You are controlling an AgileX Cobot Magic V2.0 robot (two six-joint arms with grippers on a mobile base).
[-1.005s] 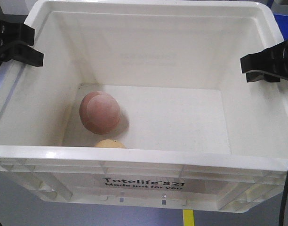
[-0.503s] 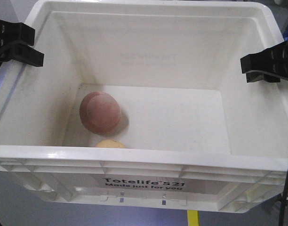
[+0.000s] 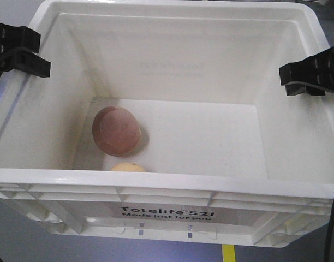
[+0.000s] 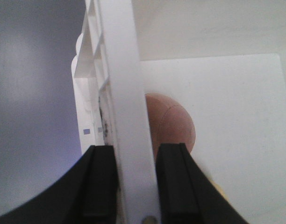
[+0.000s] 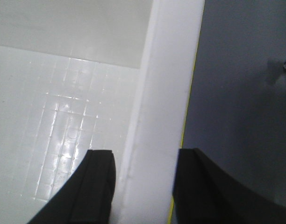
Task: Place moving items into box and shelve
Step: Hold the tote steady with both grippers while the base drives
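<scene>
White plastic fills my front view: the box (image 3: pixel 167 183), with both items already inside. The reddish-pink ball (image 3: pixel 115 131) rests on the bottom of the box toward 8 o'clock. The pale yellow object (image 3: pixel 127 167) lies just beside it at 7 o'clock, half hidden behind the near wall.

The left pincer (image 4: pixel 133 156) is clamped across the rim at 9 o'clock, one finger outside the wall and one inside. The right pincer (image 5: pixel 143 161) grips the opposite rim at 3 o'clock in the same way.

Grey floor (image 3: pixel 74 245) and a yellow line (image 3: pixel 228 252) show under the box, so I judge that loading is done and I am in the carry. No shelf is in view. Next I need both arms moving together and level, so the ball does not roll and neither grip slips.
</scene>
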